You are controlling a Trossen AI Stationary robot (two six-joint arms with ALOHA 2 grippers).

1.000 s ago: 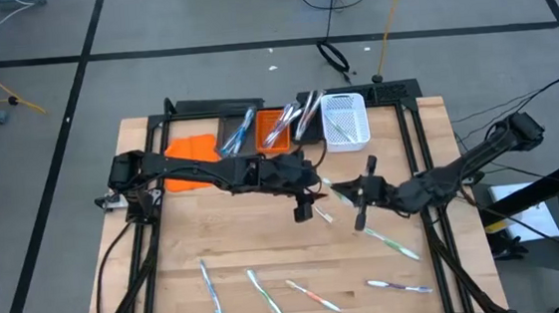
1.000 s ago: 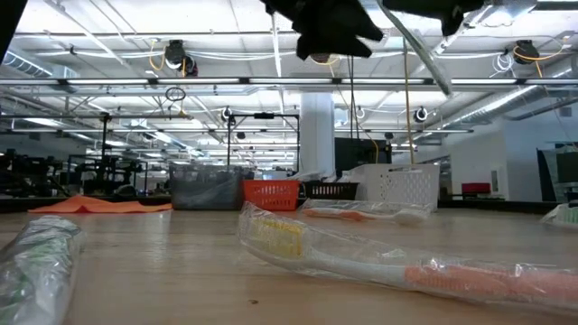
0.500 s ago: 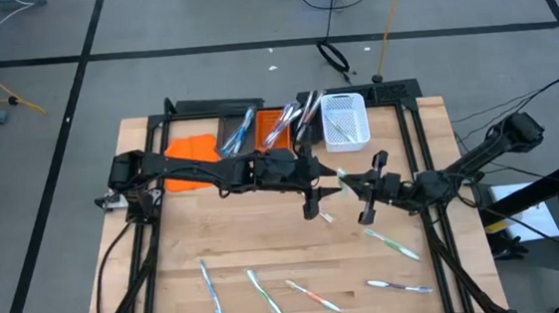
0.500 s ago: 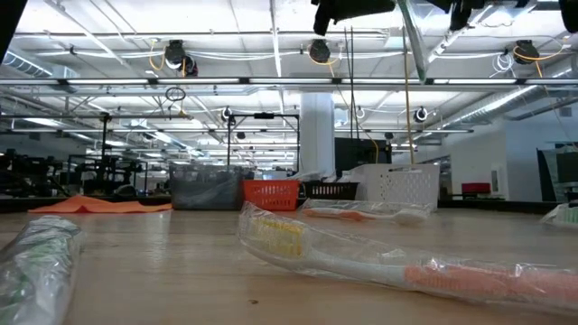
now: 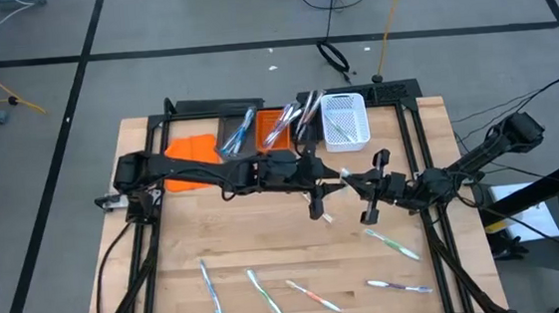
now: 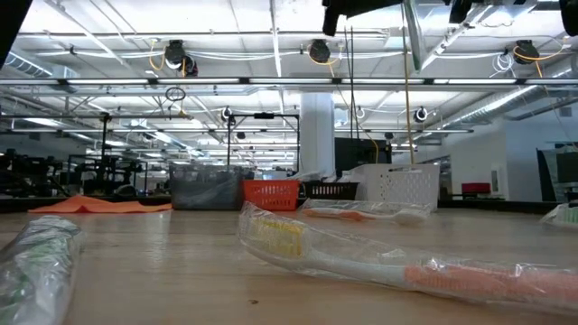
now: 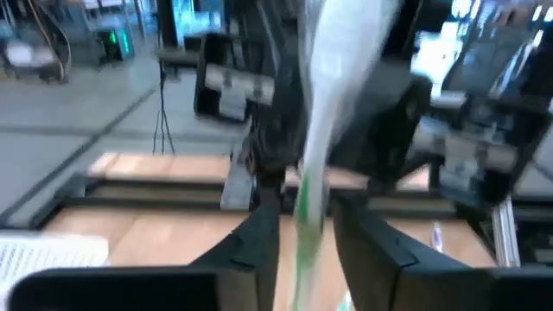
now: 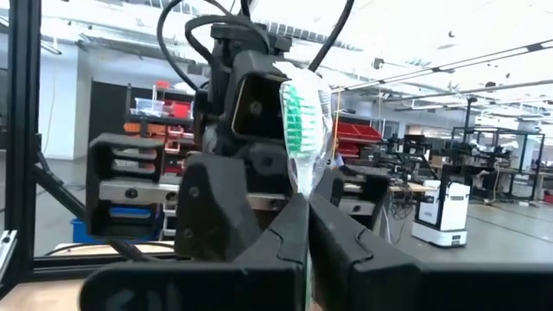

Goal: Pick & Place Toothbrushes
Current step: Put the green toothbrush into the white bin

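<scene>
Mid-air handover above the worktop (image 5: pixel 216 241). Right jaws (image 8: pixel 304 226) fully closed, clamping the wrapped green toothbrush (image 8: pixel 304 130). Left jaws (image 7: pixel 302 226) part-open, one finger either side of it; can't tell if they're touching it. Other toothbrushes (image 5: pixel 310 294) lie below both jaws.

green-bristled toothbrush (image 8: pixel 304 117), seemingly clear-wrapped

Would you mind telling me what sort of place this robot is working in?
Probably a large robotics lab or industrial hall: exposed ceiling pipes, rows of further work rigs, and red storage bins on shelving beyond the wooden table.
</scene>
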